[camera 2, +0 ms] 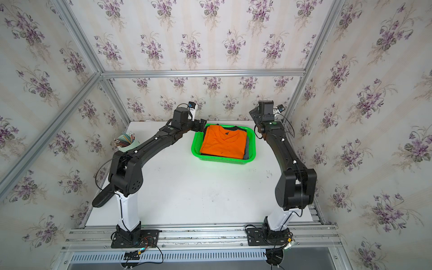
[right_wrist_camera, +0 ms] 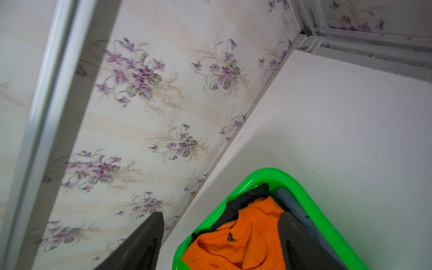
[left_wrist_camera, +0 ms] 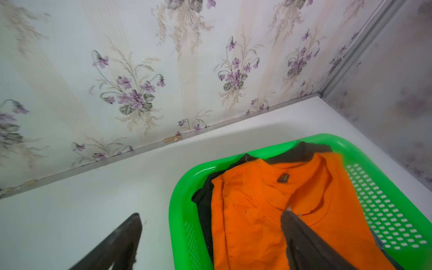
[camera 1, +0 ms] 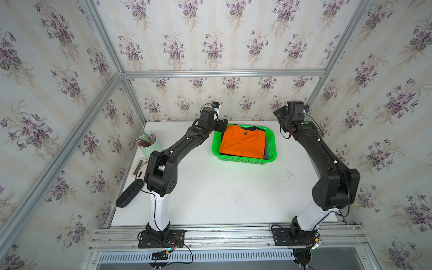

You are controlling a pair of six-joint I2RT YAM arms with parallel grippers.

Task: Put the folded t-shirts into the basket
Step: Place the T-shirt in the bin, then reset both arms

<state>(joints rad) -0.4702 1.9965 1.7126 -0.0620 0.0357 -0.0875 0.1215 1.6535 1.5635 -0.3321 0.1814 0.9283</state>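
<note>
1. Closest to me, at 6 o'clock, an aluminium rail (camera 1: 233, 233) carries both arm bases along the front edge of the white worktop (camera 1: 222, 194). The worktop's middle shows only a few faint scuffs.
2. Up the 9 o'clock edge I see a black oblong case (camera 1: 129, 193), then what looks like a calculator (camera 1: 140, 168), then a mint cup (camera 1: 149, 152) of coloured pencils.
3. Toward 12 o'clock the green basket (camera 1: 243, 161) sits on the worktop, short of the back wall. The folded t-shirts are all inside it: the orange tee (camera 1: 243, 142) on top, the black tee (left_wrist_camera: 205, 210) showing beneath at the far edge, and the grey tee (camera 1: 266, 149) along the 3 o'clock side.
4. The left claw (left_wrist_camera: 211, 212) is spread apart at the basket's 10 o'clock corner with one finger (left_wrist_camera: 301, 238) over the orange tee, gripping nothing. The right claw (right_wrist_camera: 221, 214) is also spread and empty, off the 2 o'clock corner.
5. Violet-sprig wallpaper (camera 1: 210, 46) covers every wall, framed by aluminium struts (camera 1: 222, 73).
</note>
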